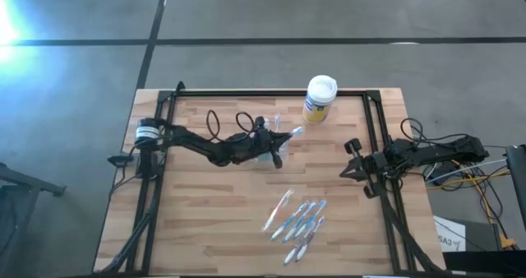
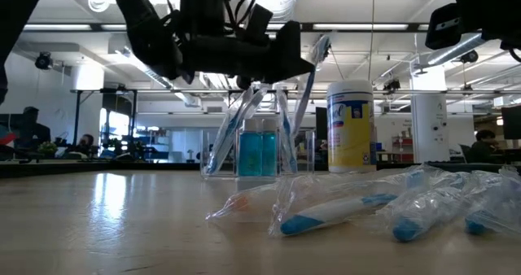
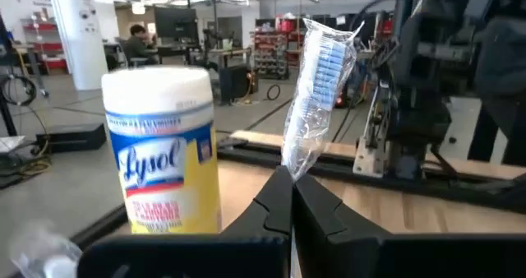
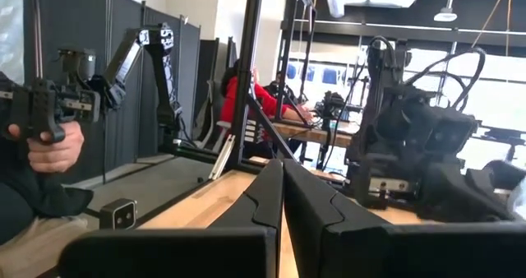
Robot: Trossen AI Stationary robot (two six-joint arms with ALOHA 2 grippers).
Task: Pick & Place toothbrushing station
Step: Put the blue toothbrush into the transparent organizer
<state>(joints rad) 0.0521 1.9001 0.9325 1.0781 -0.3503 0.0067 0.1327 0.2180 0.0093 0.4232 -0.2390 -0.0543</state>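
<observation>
Gripping a wrapped toothbrush (image 3: 316, 89) above the toothbrushing station (image 2: 259, 149), left tool (image 3: 289, 197)

Left pincer (image 1: 277, 146) over clear holder (image 1: 267, 156), wrapped toothbrushes (image 1: 297, 220) nearer front, right arm (image 1: 411, 156) at edge.

A grey concrete floor (image 1: 345, 15) is crossed by dark seams. Ceiling strip lights (image 2: 358, 27) are seen. A white pillar (image 2: 430, 127) is lit.
</observation>
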